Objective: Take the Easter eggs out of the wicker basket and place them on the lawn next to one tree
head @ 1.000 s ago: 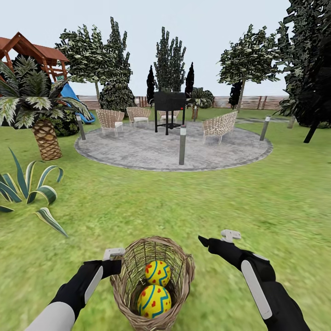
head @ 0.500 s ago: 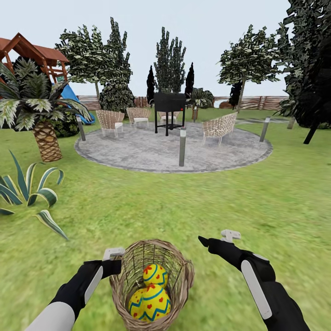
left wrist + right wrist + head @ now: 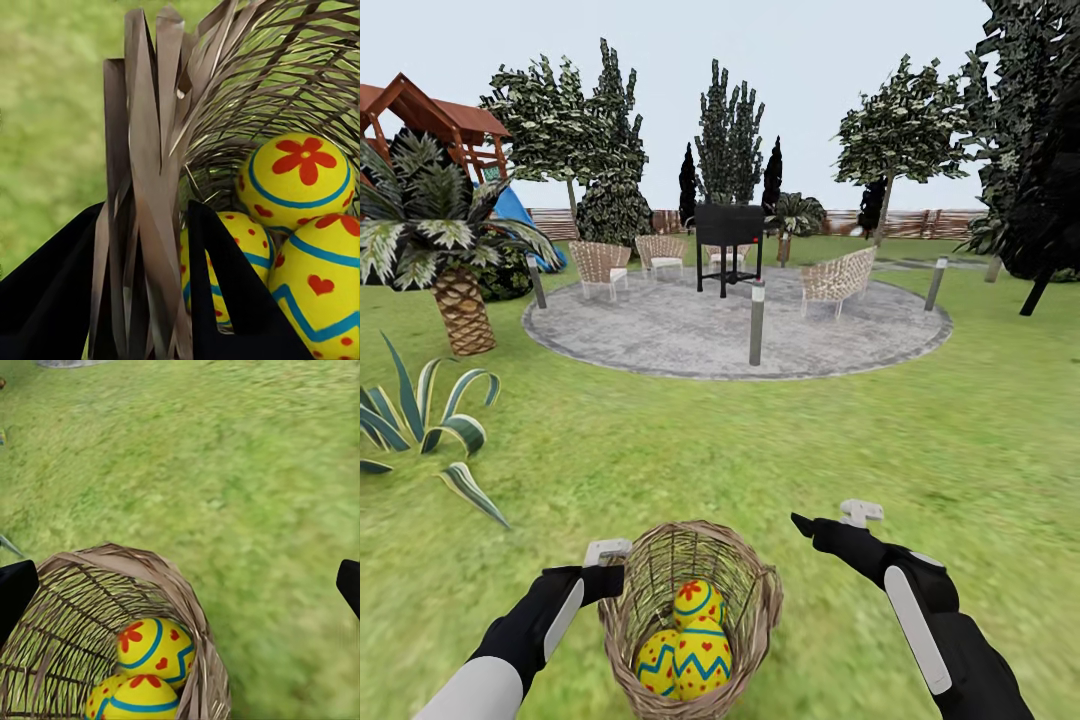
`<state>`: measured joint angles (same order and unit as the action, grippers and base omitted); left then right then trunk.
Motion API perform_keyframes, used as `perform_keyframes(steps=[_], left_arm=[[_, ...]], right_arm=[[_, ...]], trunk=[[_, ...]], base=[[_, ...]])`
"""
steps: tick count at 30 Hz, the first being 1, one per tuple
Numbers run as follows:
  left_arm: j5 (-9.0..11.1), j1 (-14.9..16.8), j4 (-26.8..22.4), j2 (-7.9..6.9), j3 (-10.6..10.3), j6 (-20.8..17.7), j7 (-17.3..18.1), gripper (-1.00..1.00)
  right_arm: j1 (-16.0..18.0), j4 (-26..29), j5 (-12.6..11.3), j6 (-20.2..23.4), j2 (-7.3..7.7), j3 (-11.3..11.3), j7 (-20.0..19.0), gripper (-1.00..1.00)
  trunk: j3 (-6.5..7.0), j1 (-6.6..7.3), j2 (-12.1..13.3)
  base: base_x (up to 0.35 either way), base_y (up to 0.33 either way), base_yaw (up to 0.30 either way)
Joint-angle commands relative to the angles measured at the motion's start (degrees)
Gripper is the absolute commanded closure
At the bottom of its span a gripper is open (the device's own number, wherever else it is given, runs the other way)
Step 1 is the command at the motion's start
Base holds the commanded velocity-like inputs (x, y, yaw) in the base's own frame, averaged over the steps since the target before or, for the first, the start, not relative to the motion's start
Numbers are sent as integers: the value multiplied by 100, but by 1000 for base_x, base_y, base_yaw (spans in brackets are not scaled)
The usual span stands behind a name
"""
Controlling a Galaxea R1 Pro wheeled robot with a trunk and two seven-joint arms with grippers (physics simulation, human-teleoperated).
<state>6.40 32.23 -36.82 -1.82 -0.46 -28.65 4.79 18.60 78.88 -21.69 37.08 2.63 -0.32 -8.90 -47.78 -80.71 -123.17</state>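
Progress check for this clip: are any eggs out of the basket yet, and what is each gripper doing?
Done: nothing placed; all three Easter eggs sit in the wicker basket. In hand: the left gripper is clamped on the basket's rim, one finger inside and one outside the weave; the right gripper hangs open and empty beside it above the lawn. Left: getting to a tree, lifting out each egg and setting all three beside it.

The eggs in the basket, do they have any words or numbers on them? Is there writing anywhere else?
No readable text anywhere.
The Easter eggs carry only red flowers, hearts, dots and blue bands, no letters.
The wicker basket, held at its rim by the left gripper, is plain weave.
A tiny red spot on the black grill is too small to read.
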Motion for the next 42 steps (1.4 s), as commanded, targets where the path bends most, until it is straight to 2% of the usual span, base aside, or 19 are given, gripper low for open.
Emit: perform_keyframes(steps=[1,22,25,42], left_arm=[[86,2,-9,-2,-4,-35,-4,100],[86,2,-9,-8,2,-43,-4,100],[85,2,-9,-11,2,-42,-4,100],[90,2,-7,-3,2,-43,-4,100]], right_arm=[[3,5,-2,27,1,-4,-15,-100],[5,4,-2,27,-1,5,-9,-100],[3,5,3,27,-6,69,-7,-100],[3,5,7,27,-8,67,-10,-100]], trunk=[[13,24,39],[390,485,881],[445,551,1002],[831,924,1683]], base=[[0,0,0],[0,0,0],[0,0,-19],[0,0,-250]])
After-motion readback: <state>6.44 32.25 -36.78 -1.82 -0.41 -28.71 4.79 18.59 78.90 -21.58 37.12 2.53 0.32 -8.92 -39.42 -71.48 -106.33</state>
